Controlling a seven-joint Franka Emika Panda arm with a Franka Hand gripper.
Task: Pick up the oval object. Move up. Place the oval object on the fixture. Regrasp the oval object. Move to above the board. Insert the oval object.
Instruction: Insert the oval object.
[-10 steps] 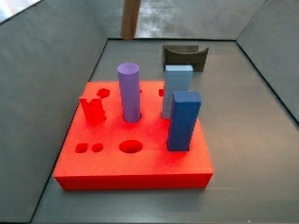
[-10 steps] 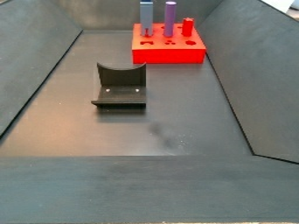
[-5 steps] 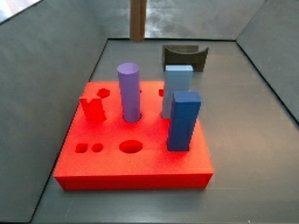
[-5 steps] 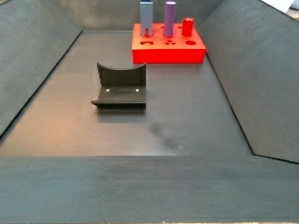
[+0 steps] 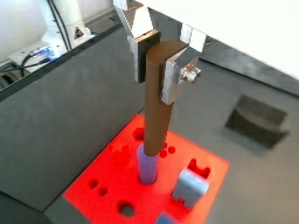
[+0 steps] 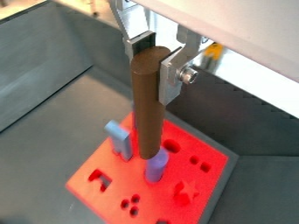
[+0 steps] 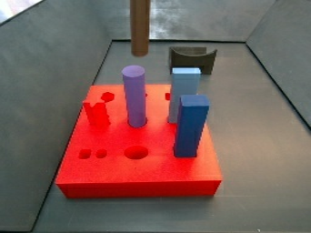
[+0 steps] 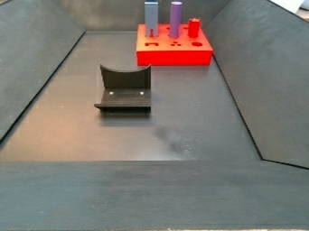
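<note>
Gripper (image 5: 160,54) clamps the oval object (image 5: 156,105) by its top end above the board (image 5: 110,173) (stiff, probably light, best held high).

The tool (image 5: 163,54) shows only in the wrist views, and its body is cut off by the frame edge there; in both side views it lies out of frame. In a side view the oval object (image 7: 140,25) runs off the top edge, so its upper end and the grip on it are unseen. In both wrist views the peg's lower end overlaps the purple cylinder (image 5: 149,164), hiding part of it, and how high it hangs over the board (image 6: 205,175) cannot be told. In a side view the board's (image 8: 175,50) holes are small but can be made out, and the purple cylinder (image 8: 175,15) is clipped at the top.
</note>
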